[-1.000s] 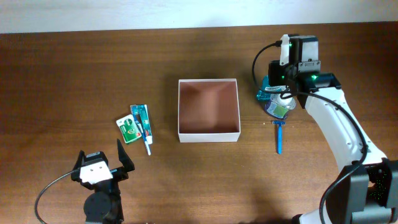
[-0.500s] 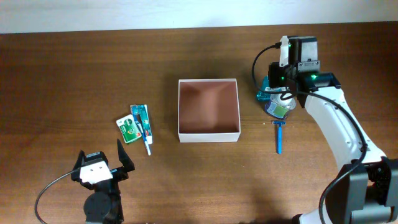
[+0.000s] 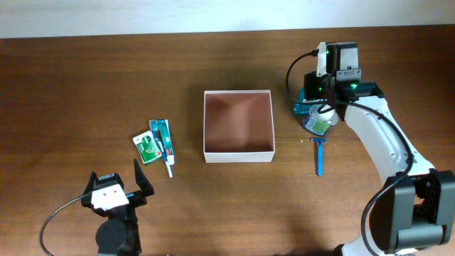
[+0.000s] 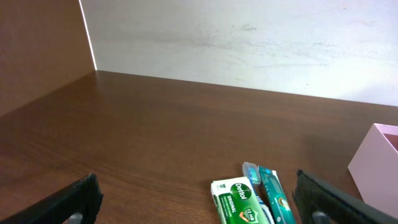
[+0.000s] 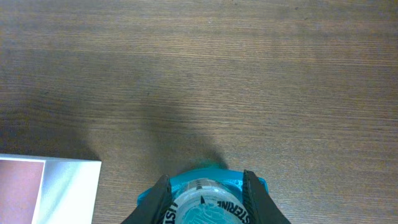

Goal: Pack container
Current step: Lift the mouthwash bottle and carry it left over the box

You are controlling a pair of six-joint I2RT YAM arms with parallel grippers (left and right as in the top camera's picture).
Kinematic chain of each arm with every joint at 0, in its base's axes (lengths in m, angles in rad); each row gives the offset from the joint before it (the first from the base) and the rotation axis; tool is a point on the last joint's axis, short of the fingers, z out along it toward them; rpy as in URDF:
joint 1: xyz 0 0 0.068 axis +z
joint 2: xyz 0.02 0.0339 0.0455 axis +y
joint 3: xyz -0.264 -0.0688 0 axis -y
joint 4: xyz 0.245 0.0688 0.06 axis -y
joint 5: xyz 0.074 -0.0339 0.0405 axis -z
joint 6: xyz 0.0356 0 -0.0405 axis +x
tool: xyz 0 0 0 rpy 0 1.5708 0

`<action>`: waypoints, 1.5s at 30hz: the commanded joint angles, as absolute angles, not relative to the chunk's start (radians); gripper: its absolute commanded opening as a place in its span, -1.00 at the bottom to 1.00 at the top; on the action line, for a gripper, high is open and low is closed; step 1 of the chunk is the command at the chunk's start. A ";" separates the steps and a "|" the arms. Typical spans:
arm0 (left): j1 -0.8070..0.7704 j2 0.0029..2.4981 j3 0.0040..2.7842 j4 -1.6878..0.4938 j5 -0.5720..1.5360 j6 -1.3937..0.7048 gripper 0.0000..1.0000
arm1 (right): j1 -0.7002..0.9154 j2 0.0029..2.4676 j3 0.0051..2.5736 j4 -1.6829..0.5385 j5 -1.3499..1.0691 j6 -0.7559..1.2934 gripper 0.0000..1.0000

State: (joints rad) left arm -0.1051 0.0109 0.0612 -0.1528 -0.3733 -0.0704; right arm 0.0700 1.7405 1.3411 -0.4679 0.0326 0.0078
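Observation:
The container, a square shallow box with white walls and a pinkish-brown inside, sits empty at mid-table; its corner shows in the right wrist view and the left wrist view. To its right a teal mouthwash bottle stands upright. My right gripper is over it, with both fingers closed against the bottle's clear cap. My left gripper is open and empty at the front left, its fingers spread wide.
A green Dettol soap box, a teal toothpaste pack and a toothbrush lie left of the container; they also show in the left wrist view. A blue razor lies in front of the bottle.
My right wrist has moved down slightly over the bottle. The bottle, the container and the left arm have not visibly moved.

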 commanded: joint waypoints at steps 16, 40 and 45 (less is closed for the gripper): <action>-0.100 0.005 0.049 -0.149 -0.369 -0.052 0.99 | 0.093 1.687 1.612 -0.556 0.057 0.006 -0.64; -0.100 0.005 0.049 -0.149 -0.369 -0.052 0.99 | 0.441 1.690 1.826 -0.783 0.150 0.073 -0.66; -0.100 0.005 0.049 -0.149 -0.369 -0.052 0.99 | 0.459 1.691 1.825 -0.815 0.192 0.118 -0.66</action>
